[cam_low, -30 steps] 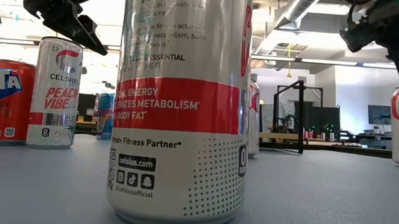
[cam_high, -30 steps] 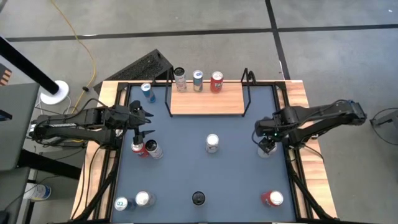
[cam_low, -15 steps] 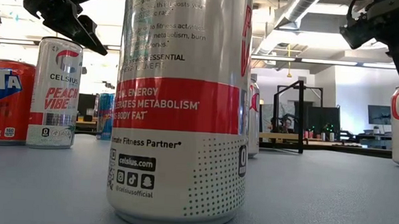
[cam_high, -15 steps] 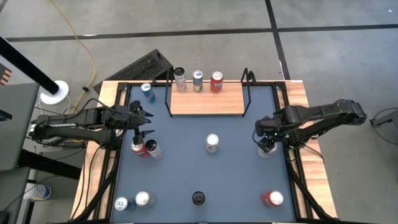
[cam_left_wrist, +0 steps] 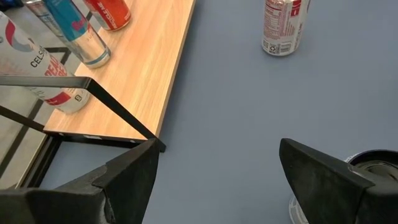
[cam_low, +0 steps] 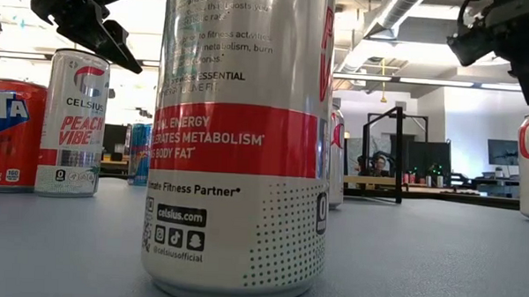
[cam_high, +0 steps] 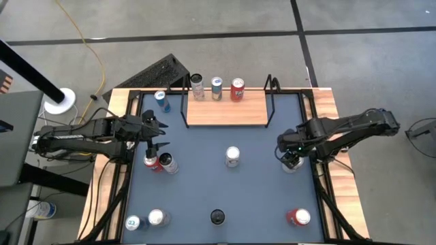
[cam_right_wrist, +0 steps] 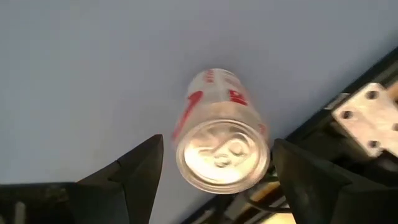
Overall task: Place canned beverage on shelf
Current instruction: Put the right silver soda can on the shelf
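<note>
The shelf is a light-wood board between black wire uprights at the table's far edge. Three cans stand along its far side. My right gripper hangs open, pointing down, above a silver-and-red can that stands upright on the blue mat near the right edge. Its fingers stand on either side of the can's top and above it, touching nothing. My left gripper waits open over the table's left side, near a red can and a white can.
Another can stands mid-table and a blue one left of the shelf. Along the near edge stand several more cans, one of them dark and one red. A black frame rail runs close beside the right can.
</note>
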You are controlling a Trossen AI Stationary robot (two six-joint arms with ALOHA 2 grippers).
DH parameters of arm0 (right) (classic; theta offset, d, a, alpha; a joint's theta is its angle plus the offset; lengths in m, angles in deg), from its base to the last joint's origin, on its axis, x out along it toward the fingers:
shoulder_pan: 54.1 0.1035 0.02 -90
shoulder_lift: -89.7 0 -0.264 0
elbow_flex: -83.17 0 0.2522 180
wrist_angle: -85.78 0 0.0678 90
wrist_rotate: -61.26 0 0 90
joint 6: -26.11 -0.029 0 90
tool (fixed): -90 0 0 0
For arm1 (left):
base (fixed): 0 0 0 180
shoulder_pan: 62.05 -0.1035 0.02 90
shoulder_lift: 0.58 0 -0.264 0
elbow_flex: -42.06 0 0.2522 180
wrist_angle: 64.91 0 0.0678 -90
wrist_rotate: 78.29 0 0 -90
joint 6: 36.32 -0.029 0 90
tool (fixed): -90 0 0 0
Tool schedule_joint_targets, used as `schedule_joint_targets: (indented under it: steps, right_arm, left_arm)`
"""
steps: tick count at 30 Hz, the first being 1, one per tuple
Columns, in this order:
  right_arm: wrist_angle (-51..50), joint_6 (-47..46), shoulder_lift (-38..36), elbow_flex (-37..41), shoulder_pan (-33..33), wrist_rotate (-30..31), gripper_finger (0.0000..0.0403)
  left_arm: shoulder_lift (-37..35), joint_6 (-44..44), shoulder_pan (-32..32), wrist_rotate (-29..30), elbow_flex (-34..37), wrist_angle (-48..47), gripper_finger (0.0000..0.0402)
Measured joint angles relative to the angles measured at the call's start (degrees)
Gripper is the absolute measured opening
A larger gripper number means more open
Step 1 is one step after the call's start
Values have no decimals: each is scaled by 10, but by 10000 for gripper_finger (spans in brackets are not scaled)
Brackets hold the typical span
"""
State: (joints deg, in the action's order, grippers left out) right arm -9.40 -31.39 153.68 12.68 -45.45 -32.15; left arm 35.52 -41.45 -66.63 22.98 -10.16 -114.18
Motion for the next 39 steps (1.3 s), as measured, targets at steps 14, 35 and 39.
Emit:
schedule_joint_targets:
  steps: [14, 35, 39]
  right_arm:
    - [-8, -1, 5, 3, 0, -7, 297]
    - [85, -9, 3, 109, 0, -28, 298]
    - [97, -10, 3, 117, 0, -28, 298]
  left_arm:
    - [0, 0, 0, -4, 0, -2, 322]
    - [0, 0, 0, -4, 0, -1, 322]
    - [0, 0, 0, -4, 0, -1, 322]
